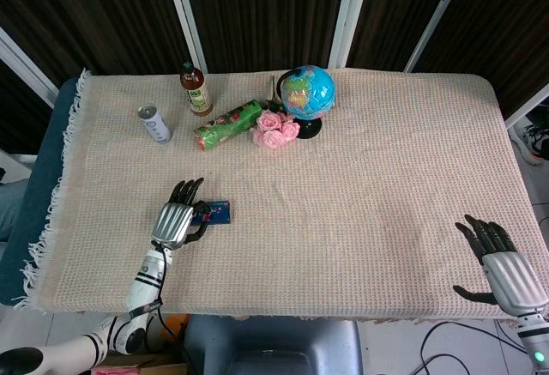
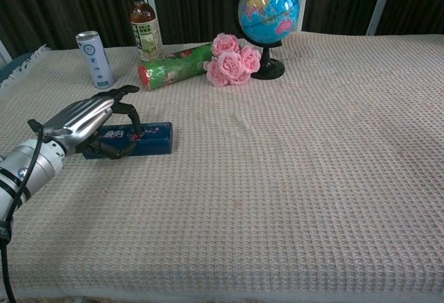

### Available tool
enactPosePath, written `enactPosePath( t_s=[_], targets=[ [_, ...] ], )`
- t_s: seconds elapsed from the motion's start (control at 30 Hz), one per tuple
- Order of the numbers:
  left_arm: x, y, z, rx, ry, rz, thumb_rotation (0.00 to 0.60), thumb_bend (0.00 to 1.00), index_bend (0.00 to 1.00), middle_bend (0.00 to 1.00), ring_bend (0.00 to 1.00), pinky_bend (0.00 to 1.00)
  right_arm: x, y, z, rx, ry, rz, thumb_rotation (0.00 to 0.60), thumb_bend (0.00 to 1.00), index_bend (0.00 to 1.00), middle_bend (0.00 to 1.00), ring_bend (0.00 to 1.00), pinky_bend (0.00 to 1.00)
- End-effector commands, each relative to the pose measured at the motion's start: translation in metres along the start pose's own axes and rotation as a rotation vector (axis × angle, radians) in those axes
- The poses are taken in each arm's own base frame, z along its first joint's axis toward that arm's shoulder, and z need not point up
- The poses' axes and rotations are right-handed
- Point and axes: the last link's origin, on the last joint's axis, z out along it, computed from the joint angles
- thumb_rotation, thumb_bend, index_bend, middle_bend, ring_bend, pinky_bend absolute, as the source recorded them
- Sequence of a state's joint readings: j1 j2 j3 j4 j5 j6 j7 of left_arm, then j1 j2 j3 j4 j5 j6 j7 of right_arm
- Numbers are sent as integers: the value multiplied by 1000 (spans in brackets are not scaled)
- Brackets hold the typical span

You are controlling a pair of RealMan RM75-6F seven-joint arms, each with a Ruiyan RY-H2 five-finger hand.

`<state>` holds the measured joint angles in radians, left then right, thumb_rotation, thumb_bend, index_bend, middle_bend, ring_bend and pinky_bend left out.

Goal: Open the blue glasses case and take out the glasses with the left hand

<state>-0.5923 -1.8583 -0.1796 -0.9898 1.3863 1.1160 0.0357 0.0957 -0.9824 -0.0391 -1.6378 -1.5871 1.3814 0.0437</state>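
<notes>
Blue glasses case (image 2: 142,139) lies flat & closed on the tabletop (image 1: 360,178), lower left of the head view, long side running left-right. Left hand (image 2: 87,124) is draped over the case's left end: index finger bends over the top, the other three stretch out past it, thumb curled in at the near side, so thumb & index finger wrap the case; how firm the hold is can't be told. Right part of the case sticks out past the hand.

Right hand (image 1: 502,270) is at the lower right corner of the head view, at the tabletop's near edge, palm down, fingers spread apart, holding nothing; not seen in the chest view.

Along the top of the frame, left to right: can (image 1: 155,123), bottle (image 1: 196,90), green roll (image 1: 227,124), pink roses (image 1: 275,130) touching the roll's right end, globe (image 1: 308,93) just beside them.
</notes>
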Motion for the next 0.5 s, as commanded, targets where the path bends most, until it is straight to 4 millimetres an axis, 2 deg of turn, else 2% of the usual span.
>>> enactPosePath(
  t_s=[0.03, 0.5],
  targets=[
    [0, -1, 2, -2, -1, 31, 600, 350, 519, 22, 0, 0, 0, 0, 0, 0, -2, 0, 600, 2, 0, 0, 0, 0],
    [4, -3, 7, -15, 62, 109, 600, 419, 574, 43, 0, 0, 0, 0, -1, 1, -3, -1, 600, 2, 0, 0, 0, 0]
  ],
)
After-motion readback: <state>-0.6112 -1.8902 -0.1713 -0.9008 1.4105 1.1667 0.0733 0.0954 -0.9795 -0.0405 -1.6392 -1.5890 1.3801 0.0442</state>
